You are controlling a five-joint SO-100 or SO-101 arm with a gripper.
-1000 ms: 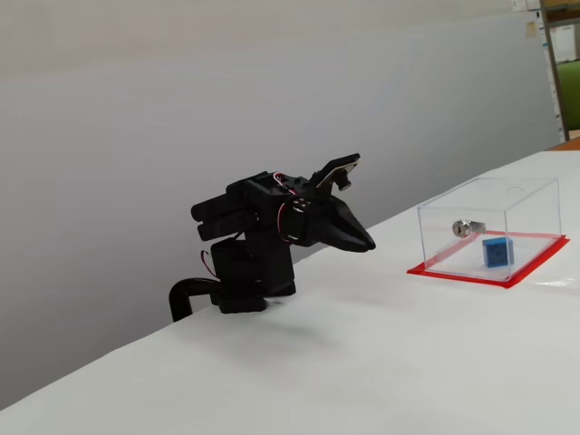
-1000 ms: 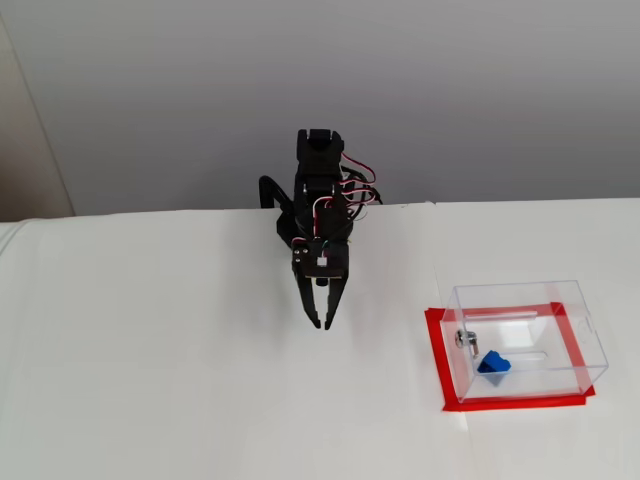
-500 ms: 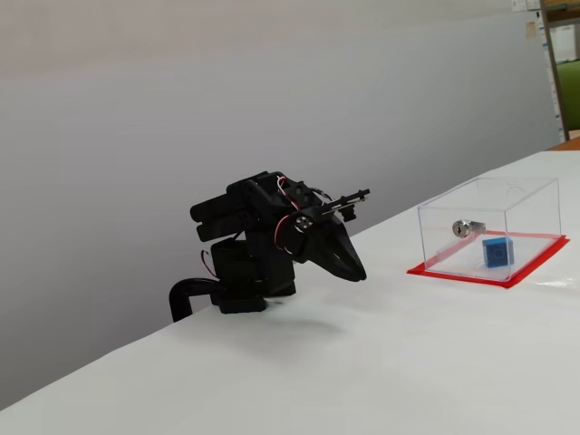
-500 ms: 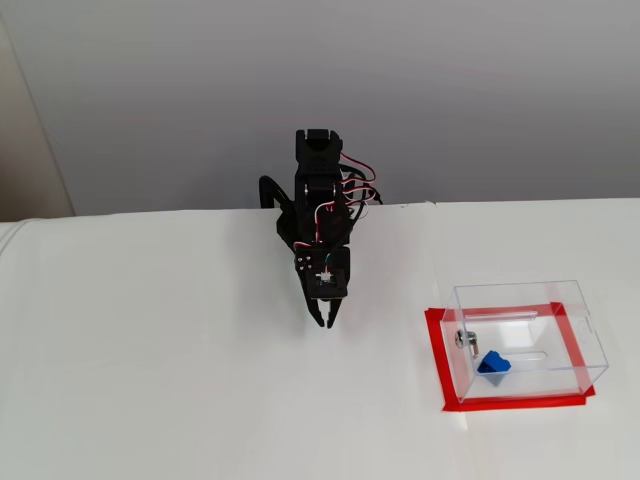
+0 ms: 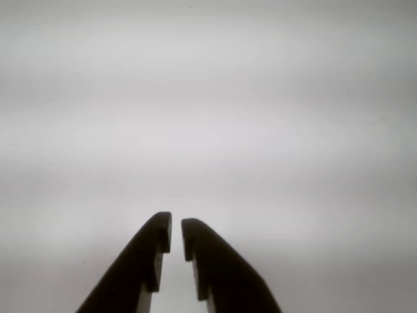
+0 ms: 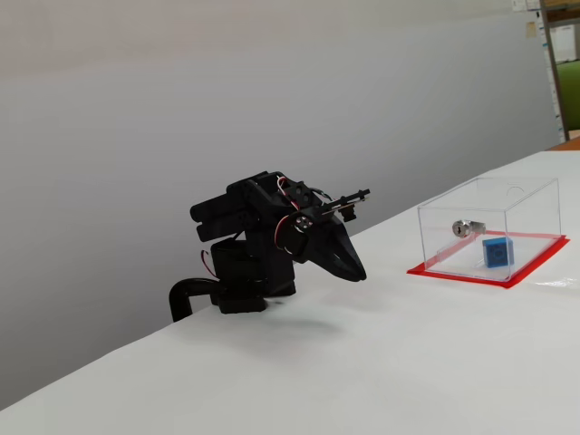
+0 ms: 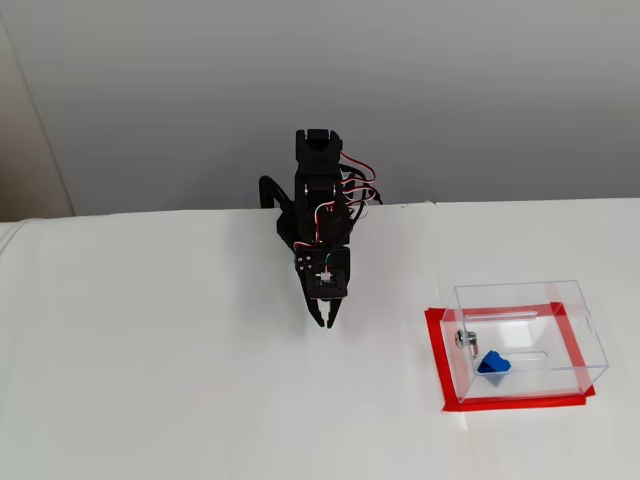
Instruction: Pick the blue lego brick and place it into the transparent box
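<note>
The blue lego brick (image 6: 496, 251) (image 7: 493, 364) lies inside the transparent box (image 6: 533, 205) (image 7: 521, 291), beside the silver lock cylinder (image 6: 463, 227) on the box's wall. The box stands on a red base (image 6: 458, 272) at the right in both fixed views. My black gripper (image 6: 359, 272) (image 7: 325, 322) is folded back near the arm's base, well left of the box, pointing down at the white table. In the wrist view its two fingers (image 5: 153, 251) stand almost together with only a thin slit between them, and my gripper (image 5: 176, 229) holds nothing.
The white table (image 7: 150, 380) stretches wide around the arm. A grey wall (image 6: 227, 82) rises right behind the arm's base (image 6: 245, 281). The table's back edge runs just behind the base.
Since one second ago the gripper has tipped down toward the table and its raised finger has come shut. Over the last half second nothing has moved. The brick stays in the box.
</note>
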